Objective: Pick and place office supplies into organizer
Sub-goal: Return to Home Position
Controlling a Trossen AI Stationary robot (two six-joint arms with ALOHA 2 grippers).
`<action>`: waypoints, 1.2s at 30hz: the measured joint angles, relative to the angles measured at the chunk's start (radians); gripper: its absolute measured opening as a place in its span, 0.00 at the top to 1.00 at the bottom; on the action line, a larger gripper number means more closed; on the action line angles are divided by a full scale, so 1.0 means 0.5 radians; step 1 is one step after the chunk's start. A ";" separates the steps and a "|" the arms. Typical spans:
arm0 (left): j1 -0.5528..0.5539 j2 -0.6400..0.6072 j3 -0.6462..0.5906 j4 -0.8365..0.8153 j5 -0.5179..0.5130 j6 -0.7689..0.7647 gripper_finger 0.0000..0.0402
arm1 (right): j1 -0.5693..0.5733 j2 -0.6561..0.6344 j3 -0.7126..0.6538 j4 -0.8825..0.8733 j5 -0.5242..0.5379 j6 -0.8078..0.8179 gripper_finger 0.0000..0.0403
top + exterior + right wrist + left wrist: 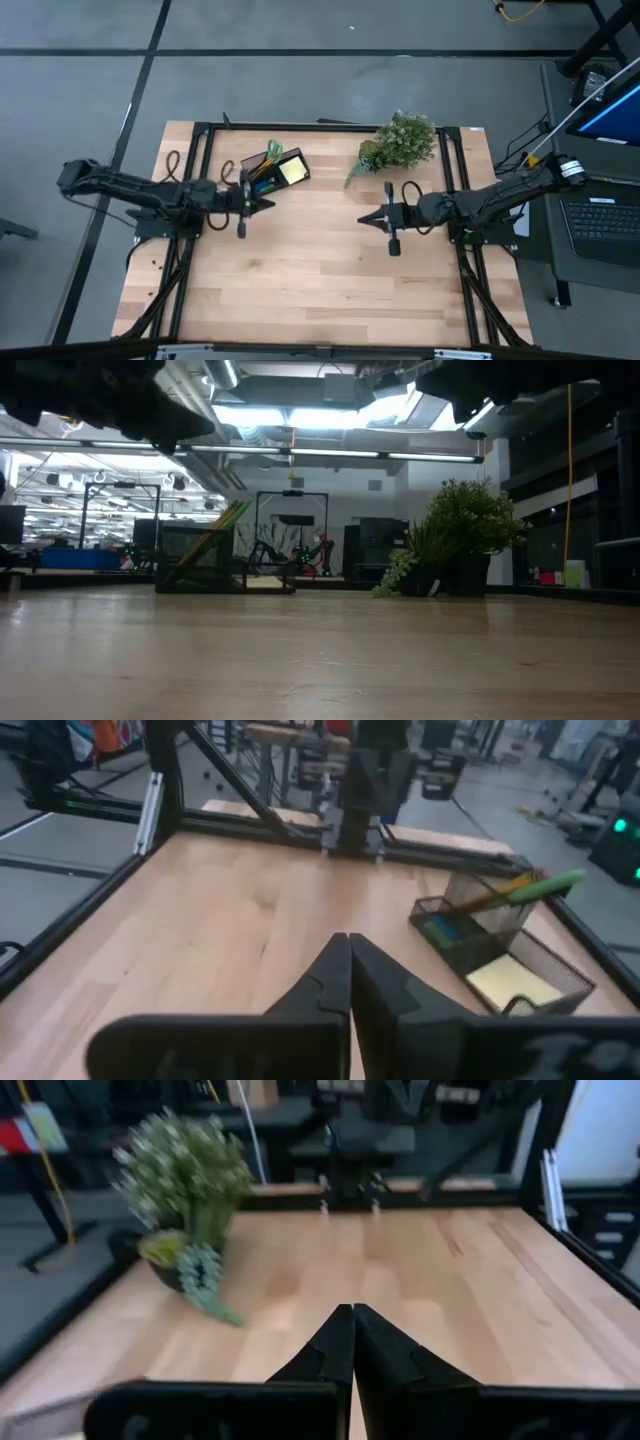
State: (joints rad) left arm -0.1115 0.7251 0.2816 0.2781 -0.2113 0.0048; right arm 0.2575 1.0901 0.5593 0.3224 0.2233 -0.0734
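– Left end effector (268,203) is pinched fully closed with nothing in it. The right end effector (366,218) is the same and faces it across the bench (320,290).
– And the organizer (272,170)?
– It's just beside the left tips, toward the back edge, and well apart from the right ones. The green-handled scissors (552,881) and sticky-note pad (293,171) sit inside.
– So only homing is left, I'd judge. How should it go?
– Draw the left arm straight back along its own line, away from the organizer, so nothing catches the handles sticking out. Do likewise with the right arm, keeping clear of the plant (400,142) near it on the back-edge side.
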 joint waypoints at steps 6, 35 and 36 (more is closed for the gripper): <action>0.272 -0.224 -0.129 0.140 0.294 0.088 1.00 | -0.053 -0.175 -0.021 -0.057 -0.067 -0.097 0.99; 0.319 -0.963 -0.289 -0.233 0.183 0.270 1.00 | -0.143 -1.506 -0.439 -0.654 -0.187 -0.081 0.99; 0.319 -0.968 -0.289 -0.241 0.183 0.262 1.00 | -0.143 -1.560 -0.468 -0.652 -0.186 -0.080 0.99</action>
State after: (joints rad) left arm 0.0479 0.2410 0.1371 0.1574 -0.1200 0.1357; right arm 0.1860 0.3099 0.3251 -0.0037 0.1300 -0.1132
